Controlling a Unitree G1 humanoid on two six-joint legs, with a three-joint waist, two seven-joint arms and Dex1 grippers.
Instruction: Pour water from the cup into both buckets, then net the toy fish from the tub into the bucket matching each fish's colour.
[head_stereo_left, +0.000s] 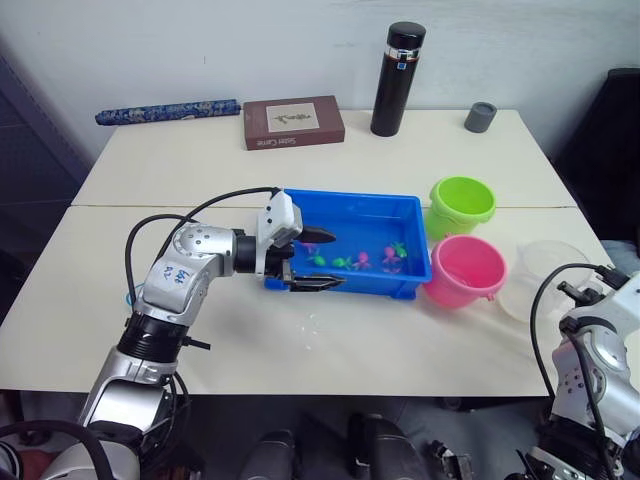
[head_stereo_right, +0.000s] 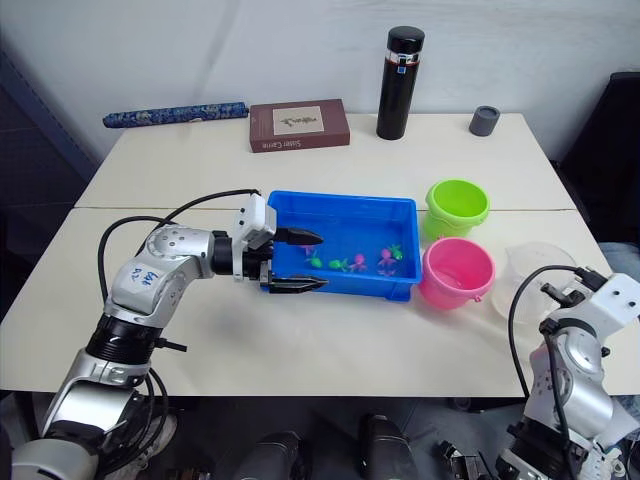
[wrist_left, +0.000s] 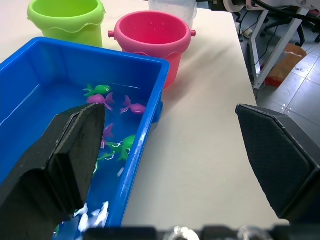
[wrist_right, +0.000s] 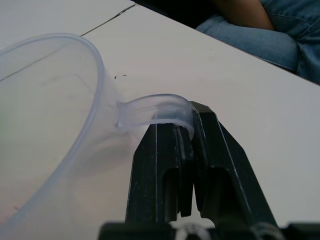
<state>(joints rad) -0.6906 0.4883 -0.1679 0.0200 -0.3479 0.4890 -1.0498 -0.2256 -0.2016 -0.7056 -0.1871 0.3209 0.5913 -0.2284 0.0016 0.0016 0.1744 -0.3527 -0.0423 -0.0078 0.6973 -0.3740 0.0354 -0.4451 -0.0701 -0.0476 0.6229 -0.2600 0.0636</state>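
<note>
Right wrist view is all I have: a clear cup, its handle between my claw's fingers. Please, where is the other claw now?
Observer: The left claw is open across the blue tub's front wall, one finger above the inside and one above the table outside.
Operator: Are fish in the tub?
Observer: Yes, pink and green toy fish lie in its right part.
Operator: And the buckets?
Observer: The green bucket and pink bucket stand right of the tub; your cup is right of the pink one.

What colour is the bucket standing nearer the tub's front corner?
Pink; it shows best in the left wrist view.
</note>
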